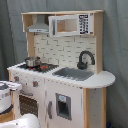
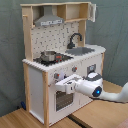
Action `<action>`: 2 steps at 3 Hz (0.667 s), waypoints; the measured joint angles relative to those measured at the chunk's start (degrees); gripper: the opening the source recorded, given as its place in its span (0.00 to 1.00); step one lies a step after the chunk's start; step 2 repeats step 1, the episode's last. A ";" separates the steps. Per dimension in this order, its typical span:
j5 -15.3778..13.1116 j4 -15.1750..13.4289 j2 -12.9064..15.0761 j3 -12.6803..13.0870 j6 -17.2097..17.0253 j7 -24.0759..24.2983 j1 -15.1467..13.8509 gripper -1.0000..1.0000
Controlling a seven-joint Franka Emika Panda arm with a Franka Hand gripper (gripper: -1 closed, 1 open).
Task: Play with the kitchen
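Observation:
The kitchen (image 1: 65,85) is a tall toy of white panels and light wood, seen in both exterior views. It has a black faucet (image 1: 85,59), a grey sink (image 1: 74,73), a stove (image 1: 40,66) carrying a small metal pot (image 1: 32,61), a hood (image 1: 39,26) and an upper cabinet (image 1: 70,24). In the second exterior view the kitchen (image 2: 35,85) faces the arm. My gripper (image 2: 62,84) is right up against the front panel, just above the oven door (image 2: 62,101) and below the knobs. Whether it holds anything is hidden.
The white arm (image 2: 107,91) reaches in from the second exterior view's right over a wooden table (image 2: 100,117). Part of the arm (image 1: 6,97) shows at the first exterior view's left edge. The upper cabinet door (image 2: 93,11) stands open. A grey curtain hangs behind.

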 joint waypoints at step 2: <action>0.01 -0.91 0.33 0.00 -4.19 2.98 2.47 1.00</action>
